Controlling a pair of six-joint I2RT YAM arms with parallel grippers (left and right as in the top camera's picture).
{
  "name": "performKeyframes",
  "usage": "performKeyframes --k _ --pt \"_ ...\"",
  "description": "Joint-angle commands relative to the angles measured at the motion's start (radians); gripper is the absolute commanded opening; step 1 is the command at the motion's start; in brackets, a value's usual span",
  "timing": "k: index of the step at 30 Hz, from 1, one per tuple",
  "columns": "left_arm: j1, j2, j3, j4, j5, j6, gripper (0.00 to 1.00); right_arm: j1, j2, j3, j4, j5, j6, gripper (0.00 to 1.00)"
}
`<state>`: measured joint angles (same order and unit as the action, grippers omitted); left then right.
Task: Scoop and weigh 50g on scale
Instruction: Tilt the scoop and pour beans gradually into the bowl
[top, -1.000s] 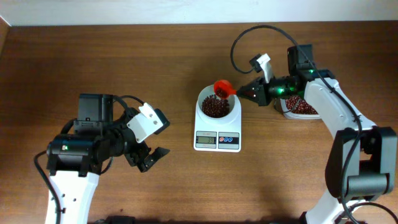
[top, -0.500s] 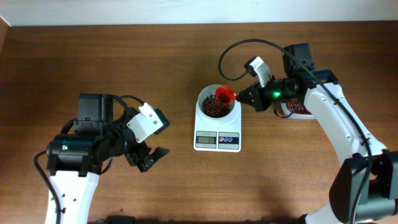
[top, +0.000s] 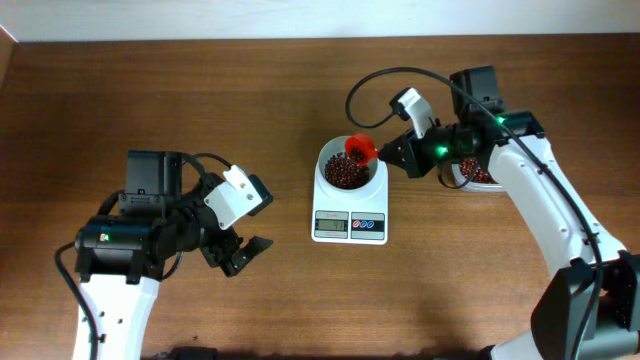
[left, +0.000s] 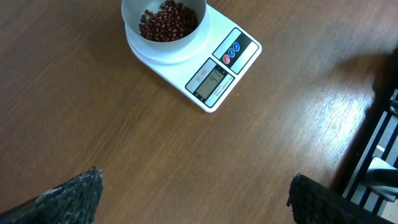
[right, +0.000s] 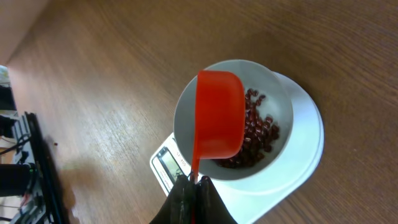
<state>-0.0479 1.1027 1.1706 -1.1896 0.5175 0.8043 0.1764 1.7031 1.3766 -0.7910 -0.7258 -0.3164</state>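
Note:
The white scale (top: 350, 226) stands mid-table, its round bowl (top: 327, 160) holding dark red-brown beans (top: 343, 176). My right gripper (top: 386, 153) is shut on the handle of an orange-red scoop (top: 360, 149), which hangs over the bowl's far right part. In the right wrist view the scoop (right: 219, 115) shows its outer side above the beans (right: 258, 134) and bowl (right: 283, 93); its inside is hidden. My left gripper (top: 243, 256) hovers open and empty left of the scale. Its wrist view shows the scale (left: 214, 68), its grey display and the beans (left: 168, 18) ahead of the wide-apart gripper (left: 194, 177).
A clear tub (top: 480, 176) with more beans sits right of the scale, partly hidden under my right arm. A black cable (top: 372, 80) loops above the right wrist. Bare wooden tabletop (top: 280, 90) surrounds the scale.
My right arm has risen slightly and turned a little, keeping the scoop over the bowl's far part. The left arm has stayed still.

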Motion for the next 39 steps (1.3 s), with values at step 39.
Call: performKeyframes --k 39 --pt "0.005 -0.002 0.008 -0.002 0.017 0.013 0.99 0.127 -0.062 0.068 -0.047 0.236 0.014 0.04"
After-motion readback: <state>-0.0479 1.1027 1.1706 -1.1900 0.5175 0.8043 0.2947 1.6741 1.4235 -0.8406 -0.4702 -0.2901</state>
